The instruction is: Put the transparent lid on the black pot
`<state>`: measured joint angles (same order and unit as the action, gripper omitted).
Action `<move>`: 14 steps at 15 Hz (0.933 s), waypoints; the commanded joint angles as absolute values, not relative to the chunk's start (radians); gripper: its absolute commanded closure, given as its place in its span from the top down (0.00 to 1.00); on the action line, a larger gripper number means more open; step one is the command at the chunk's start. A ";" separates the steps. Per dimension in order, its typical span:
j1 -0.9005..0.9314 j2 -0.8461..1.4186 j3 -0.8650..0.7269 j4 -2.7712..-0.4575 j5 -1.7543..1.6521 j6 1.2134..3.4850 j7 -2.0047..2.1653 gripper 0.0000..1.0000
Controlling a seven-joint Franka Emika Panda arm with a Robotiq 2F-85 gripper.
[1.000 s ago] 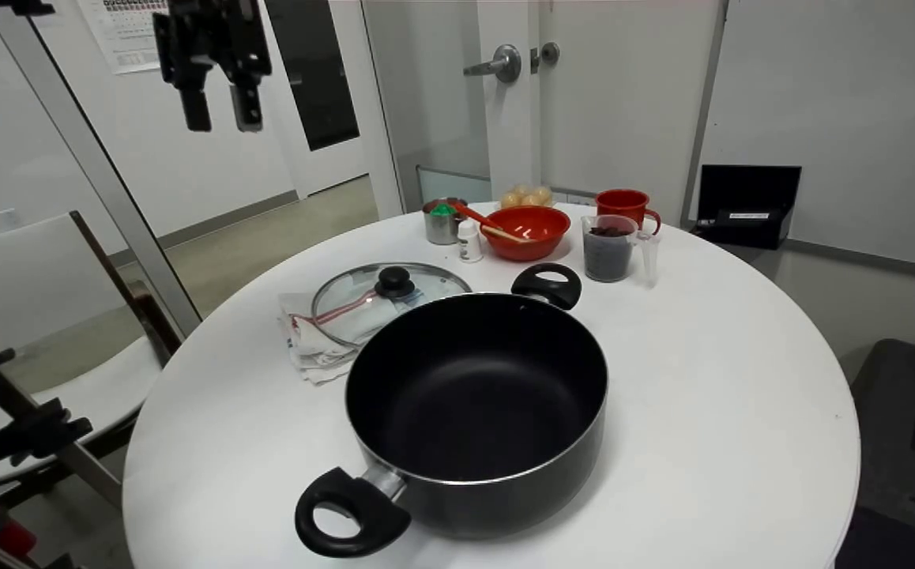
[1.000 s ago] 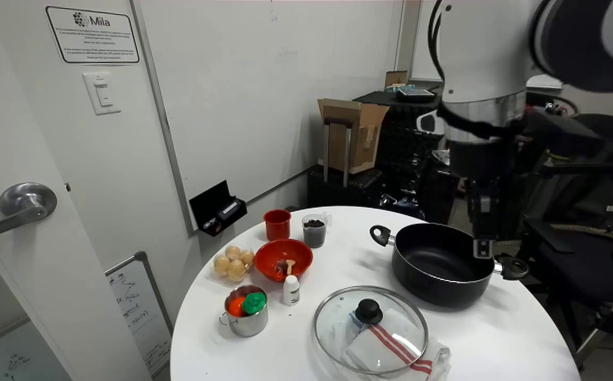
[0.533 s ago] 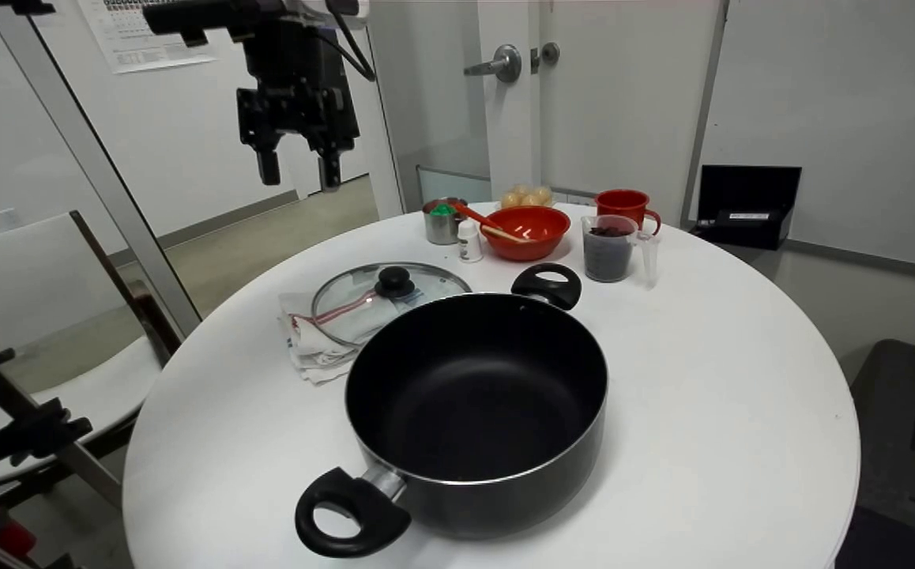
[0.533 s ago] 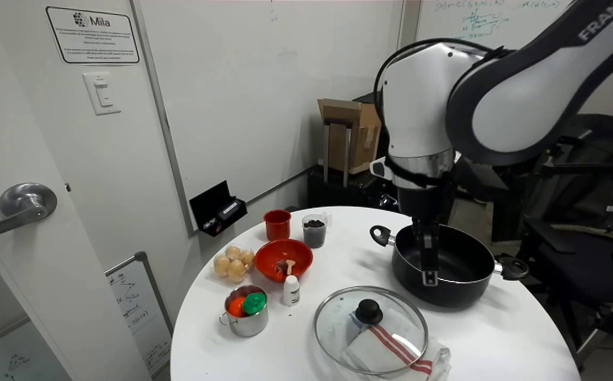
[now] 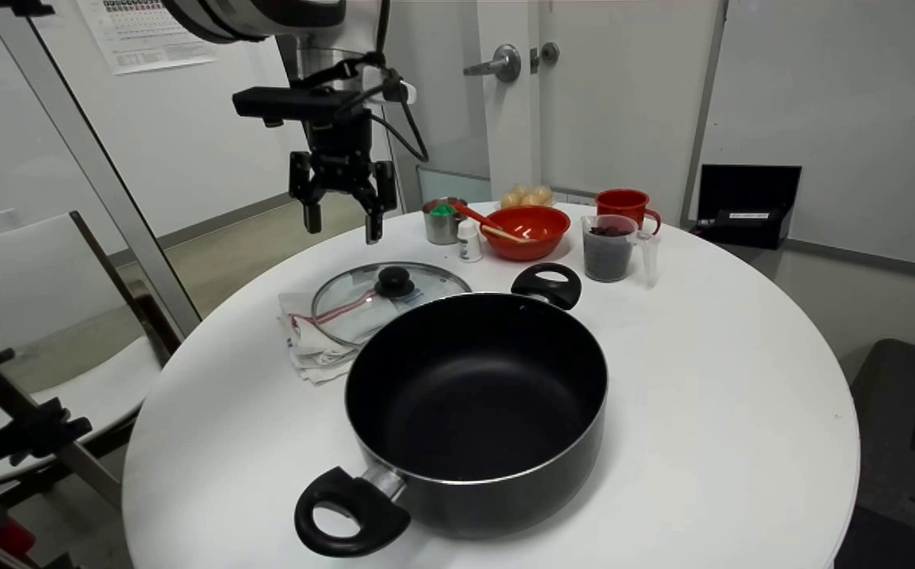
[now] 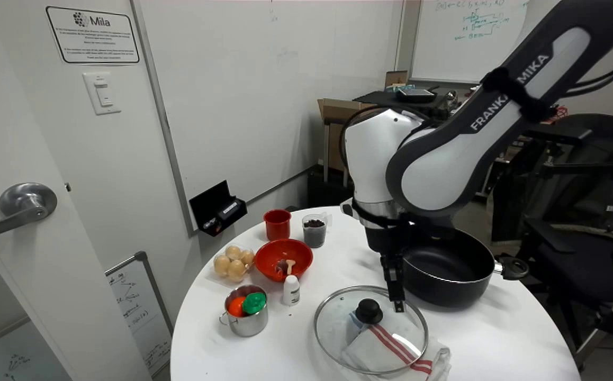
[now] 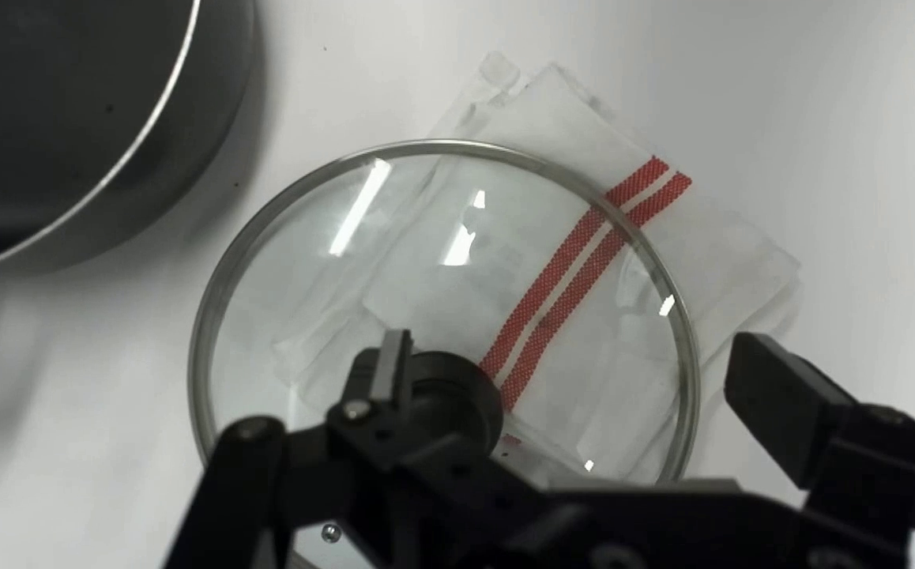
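The transparent lid (image 5: 426, 282) lies knob up, partly on a folded cloth, beside the pot; it also shows in an exterior view (image 6: 338, 330) and the wrist view (image 7: 442, 245). Its black knob (image 7: 465, 395) is partly covered by a finger in the wrist view. The black pot (image 5: 505, 506) stands upright and uncovered on the table; it also shows in an exterior view (image 6: 454, 291) and, cut off, in the wrist view (image 7: 212, 150). My gripper (image 5: 343, 224) is wide open and empty above the lid, pointing down (image 7: 576, 387). The knob appears nearer one finger than the other.
A white cloth with red stripes (image 6: 391, 346) lies under the lid. A red bowl (image 6: 284, 259), red mug (image 6: 277, 225), grey-filled measuring cup (image 6: 314, 233), white bottle (image 6: 291, 291), steel cup (image 6: 247, 320) and eggs (image 6: 234, 263) stand on the round white table (image 5: 726, 411).
My open gripper has come down and across from high beside the pot to above the lid. The lid, the pot and the other objects have not moved.
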<state>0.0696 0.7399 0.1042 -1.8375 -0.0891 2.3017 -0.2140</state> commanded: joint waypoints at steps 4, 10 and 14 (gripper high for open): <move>0.059 0.926 0.113 -1.631 -0.091 2.245 -0.275 1.00; 0.062 1.019 0.110 -1.527 -0.095 2.209 -0.290 1.00; 0.067 1.058 0.097 -1.467 -0.102 2.191 -0.280 1.00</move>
<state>0.0682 1.0112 0.1022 -1.5480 -0.0891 2.2310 -0.2676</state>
